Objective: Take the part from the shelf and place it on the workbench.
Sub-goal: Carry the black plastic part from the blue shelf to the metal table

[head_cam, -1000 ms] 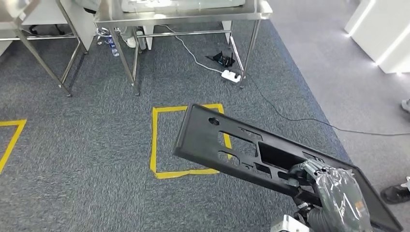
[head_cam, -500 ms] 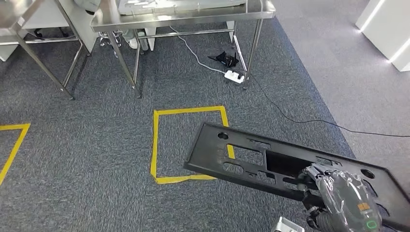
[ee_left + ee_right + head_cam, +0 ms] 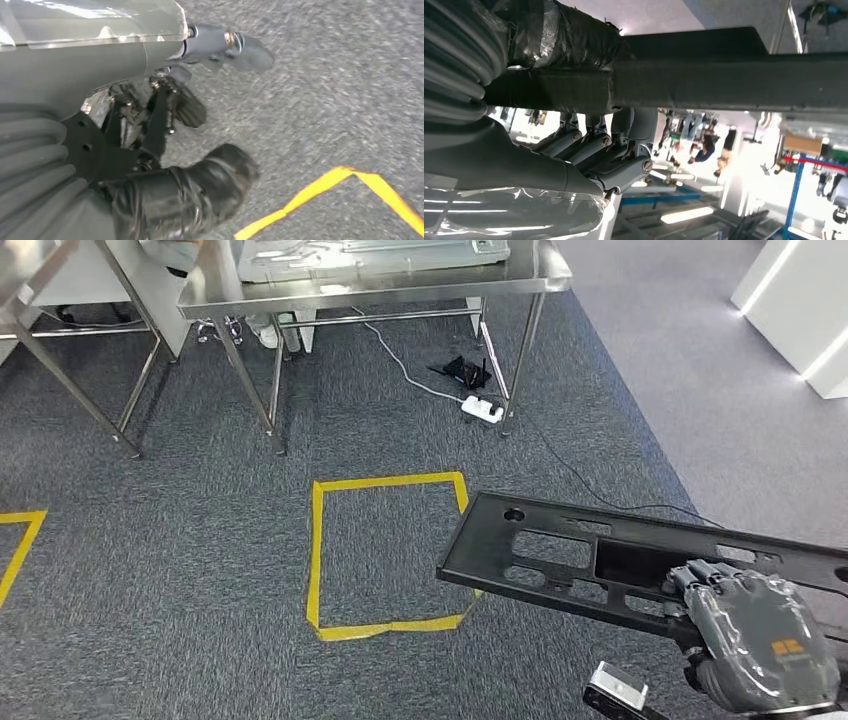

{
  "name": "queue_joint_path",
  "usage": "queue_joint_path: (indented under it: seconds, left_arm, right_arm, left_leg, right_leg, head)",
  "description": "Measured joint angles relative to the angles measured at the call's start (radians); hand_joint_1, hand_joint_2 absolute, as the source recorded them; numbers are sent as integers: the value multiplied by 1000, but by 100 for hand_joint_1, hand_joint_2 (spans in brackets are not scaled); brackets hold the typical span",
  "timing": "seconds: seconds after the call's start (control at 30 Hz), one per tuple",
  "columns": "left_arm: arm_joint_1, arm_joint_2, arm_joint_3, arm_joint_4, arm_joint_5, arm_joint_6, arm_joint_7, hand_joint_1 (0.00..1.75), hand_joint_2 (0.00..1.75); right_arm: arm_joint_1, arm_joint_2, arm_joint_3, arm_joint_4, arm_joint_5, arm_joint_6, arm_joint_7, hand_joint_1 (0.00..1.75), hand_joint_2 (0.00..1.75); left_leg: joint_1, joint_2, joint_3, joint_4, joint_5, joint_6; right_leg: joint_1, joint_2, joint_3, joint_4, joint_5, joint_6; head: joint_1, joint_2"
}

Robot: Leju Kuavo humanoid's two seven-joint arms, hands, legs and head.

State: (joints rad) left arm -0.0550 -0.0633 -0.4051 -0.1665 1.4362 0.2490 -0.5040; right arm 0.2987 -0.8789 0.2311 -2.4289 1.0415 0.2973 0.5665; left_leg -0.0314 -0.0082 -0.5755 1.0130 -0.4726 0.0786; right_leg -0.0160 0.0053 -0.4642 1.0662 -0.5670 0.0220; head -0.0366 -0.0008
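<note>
The part (image 3: 560,550) is a long flat black panel with several cut-outs. It hangs level over the carpet at the lower right of the head view. My right hand (image 3: 760,640) grips it near the middle of its long edge, fingers over the top face. In the right wrist view the part (image 3: 724,75) shows as a dark bar clamped between the thumb and fingers of the right hand (image 3: 589,145). The steel workbench (image 3: 400,285) stands ahead at the top of the head view. My left hand (image 3: 165,125) hangs over the carpet with its fingers apart, holding nothing.
A yellow tape square (image 3: 318,540) is marked on the carpet between me and the workbench. A power strip (image 3: 482,408) with a cable lies by the workbench's right leg. A second steel table (image 3: 60,340) stands at the left. White panels (image 3: 800,310) are at the far right.
The whole view has shifted as I move. The part has swung to the right and now lies more level, its left end off the yellow square's middle. My right hand keeps its grip.
</note>
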Motion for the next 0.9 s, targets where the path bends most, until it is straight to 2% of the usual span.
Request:
queue_joint_path:
  seconds: [0.07, 0.13, 0.17, 0.2, 0.23, 0.3, 0.33, 0.37, 0.47, 0.53, 0.63, 0.67, 0.7, 0.73, 0.8, 0.83, 0.87, 0.9]
  left_arm:
    - [-3, 0, 0, 0, 2, 0, -1, 0, 175]
    - [-4, 0, 0, 0, 2, -1, -3, 0, 175]
    - [-3, -2, 0, 0, 2, -1, -4, 0, 175]
    - [-2, -3, 0, 0, 2, -1, -5, 0, 175]
    - [0, -4, 0, 0, 2, -1, -7, 0, 175]
    - [2, -6, 0, 0, 2, -1, -10, 0, 175]
    - [1, -6, 0, 0, 2, -1, -11, 0, 175]
    - [-1, -6, 0, 0, 2, -1, -12, 0, 175]
    - [-5, -6, 0, 0, 2, -1, -14, 0, 175]
    - [-6, -6, 0, 0, 2, -1, -15, 0, 175]
    - [-6, -8, 0, 0, 2, -1, -17, 0, 175]
    - [-5, -8, 0, 0, 2, -1, -18, 0, 175]
    - [-4, -9, 0, 0, 2, -1, -19, 0, 175]
    - [-3, -9, 0, 0, 2, -1, -20, 0, 175]
    - [2, -9, 0, 0, 2, -1, -22, 0, 175]
    - [4, -9, 0, 0, 3, -1, -23, 0, 175]
    - [5, -9, 0, 0, 3, -1, -24, 0, 175]
    - [5, -9, 0, 0, 3, -1, -25, 0, 175]
  right_arm:
    - [0, -4, -9, 0, 2, -3, 0, 175, 175]
    - [2, -6, -12, 0, 5, -5, 0, 175, 175]
    - [4, -7, -12, 0, 8, -5, 0, 175, 175]
    - [4, -7, -12, 0, 11, -6, 0, 175, 175]
    - [5, -7, -12, 0, 13, -8, 0, 175, 175]
    - [5, -6, -12, 1, 17, -12, 0, 175, 175]
    - [6, -7, -12, 1, 18, -14, 0, 175, 175]
    - [8, -7, -12, 1, 19, -15, 0, 175, 175]
    - [10, -10, -17, 0, 20, -15, 0, 175, 175]
    - [9, -10, -22, 0, 21, -16, 0, 175, 175]
    - [9, -10, -25, 0, 22, -16, 0, 175, 175]
    - [9, -10, -25, 0, 21, -16, 0, 175, 175]
    - [9, -10, -25, 0, 21, -15, 0, 175, 175]
    - [9, -10, -26, 0, 21, -15, 0, 175, 175]
    - [8, -10, -26, 0, 21, -15, 0, 175, 175]
    - [9, -10, -26, 0, 20, -15, 0, 175, 175]
    - [8, -10, -26, 0, 20, -15, 0, 175, 175]
    - [8, -10, -26, 0, 19, -14, 0, 175, 175]
  left_leg:
    - [4, 1, 26, -10, -5, 3]
    - [5, 1, 42, -11, -20, 4]
    - [7, 0, 53, -11, -30, 2]
    - [9, -2, 67, -10, -43, -1]
    - [13, -3, 84, -9, -56, -5]
    - [17, -6, 110, -5, -86, -17]
    - [17, -7, 116, -2, -98, -24]
    - [17, -8, 122, -1, -107, -32]
    - [16, -7, 128, 24, -107, -49]
    - [19, -4, 96, 90, -116, -58]
    - [28, 0, -26, 240, -179, -71]
    - [30, 0, -61, 262, -195, -73]
    - [32, 1, -81, 255, -194, -74]
    - [33, 3, -89, 222, -170, -73]
    - [30, 17, -89, 129, -68, -64]
    - [25, 26, -92, 101, -31, -60]
    - [19, 33, -90, 85, -4, -52]
    - [14, 33, -88, 81, -2, -44]
  right_leg:
    - [-2, -1, -55, 92, -26, 8]
    - [-7, -1, -138, 183, -66, 19]
    - [-11, -2, -168, 195, -77, 25]
    - [-14, -2, -186, 180, -74, 31]
    - [-16, -2, -190, 137, -47, 36]
    - [-19, -5, -187, 37, 61, 40]
    - [-17, -7, -185, 9, 103, 36]
    - [-14, -8, -184, -3, 128, 28]
    - [-14, -5, -164, -13, 121, 0]
    - [-17, -6, -138, -22, 108, -12]
    - [-16, -12, -107, -28, 83, -18]
    - [-16, -14, -94, -29, 71, -17]
    - [-16, -17, -79, -29, 59, -16]
    - [-16, -19, -61, -29, 46, -15]
    - [-14, -25, -26, -29, 19, -8]
    - [-13, -27, -12, -29, 8, -4]
    - [-12, -30, -2, -33, -3, 4]
    - [-12, -32, 10, -30, -9, 12]
  head:
    - [3, 0]
    - [4, 0]
    - [4, 0]
    - [4, 0]
    - [5, 0]
    - [6, 0]
    - [8, 0]
    - [10, 0]
    - [11, 0]
    - [7, 0]
    - [4, 0]
    - [3, 0]
    - [3, 0]
    - [3, 0]
    - [5, 0]
    - [7, 0]
    - [8, 0]
    - [9, 0]
